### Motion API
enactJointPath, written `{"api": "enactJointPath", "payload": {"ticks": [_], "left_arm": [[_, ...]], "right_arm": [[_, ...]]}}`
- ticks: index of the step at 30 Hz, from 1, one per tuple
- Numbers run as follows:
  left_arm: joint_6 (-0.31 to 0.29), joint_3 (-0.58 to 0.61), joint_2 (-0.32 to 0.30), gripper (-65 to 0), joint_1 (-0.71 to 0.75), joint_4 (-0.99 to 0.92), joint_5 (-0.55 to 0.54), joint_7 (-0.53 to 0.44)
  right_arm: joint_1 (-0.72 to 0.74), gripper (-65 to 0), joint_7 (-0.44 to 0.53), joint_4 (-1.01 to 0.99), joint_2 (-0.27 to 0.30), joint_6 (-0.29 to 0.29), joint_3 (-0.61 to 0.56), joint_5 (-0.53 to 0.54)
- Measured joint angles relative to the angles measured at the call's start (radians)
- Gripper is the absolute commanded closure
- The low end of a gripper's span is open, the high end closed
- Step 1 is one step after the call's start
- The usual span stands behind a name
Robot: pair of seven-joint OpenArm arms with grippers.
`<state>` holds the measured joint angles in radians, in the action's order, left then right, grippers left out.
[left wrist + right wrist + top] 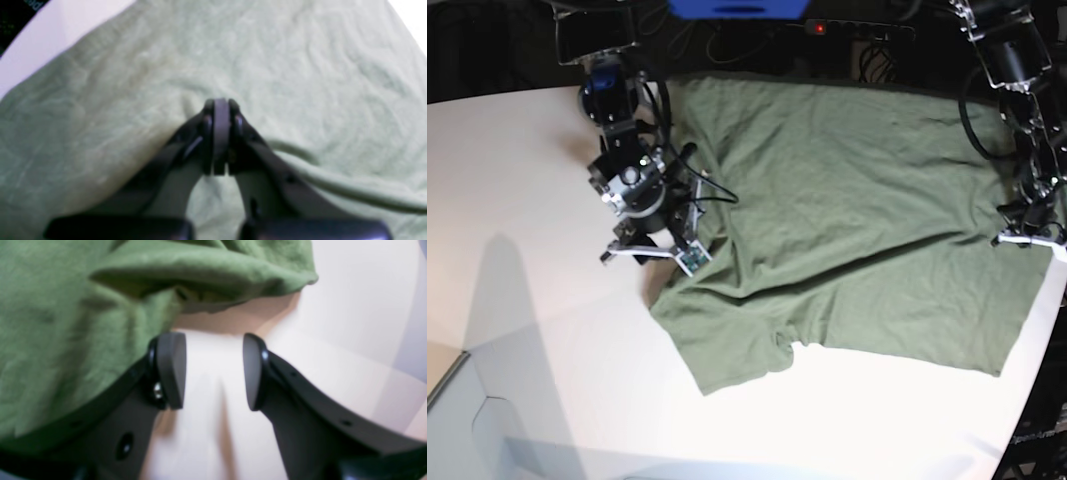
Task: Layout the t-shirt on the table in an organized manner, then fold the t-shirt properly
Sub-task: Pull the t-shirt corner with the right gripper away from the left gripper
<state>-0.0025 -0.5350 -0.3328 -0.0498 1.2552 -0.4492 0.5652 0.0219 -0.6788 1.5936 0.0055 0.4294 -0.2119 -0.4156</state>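
Behind the desk (517, 300) the room is dark, nearly black. A blue box (737, 7) sits at the top edge of the base view, and beside it a black power strip (857, 28) shows a small red light. Dark cables (882, 60) tangle along that back edge. Bright light falls from above, casting a soft grey shadow (512, 285) at the left.

text: none readable | labels: none | blurred white letters, top-left corner, left wrist view
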Motion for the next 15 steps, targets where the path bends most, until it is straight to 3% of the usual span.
{"api": "enactJointPath", "payload": {"ticks": [6, 9, 15], "left_arm": [[-0.001, 0.006, 0.084, -0.2, -0.010, 0.034, -0.004, -0.007], [0.000, 0.050, 0.088, -0.2, -0.009, -0.032, 0.003, -0.014], [-0.008, 0.071, 0.077, -0.2, -0.057, -0.148, -0.004, -0.043]], "right_arm": [[-0.094, -8.1, -0.018, 0.097, -0.002, 0.000, 0.048, -0.002], [-0.150, -3.1, -0.024, 0.200, -0.002, 0.000, 0.055, -0.008], [-0.275, -1.1, -0.016, 0.278, -0.003, 0.023, 0.051, -0.003]]}}
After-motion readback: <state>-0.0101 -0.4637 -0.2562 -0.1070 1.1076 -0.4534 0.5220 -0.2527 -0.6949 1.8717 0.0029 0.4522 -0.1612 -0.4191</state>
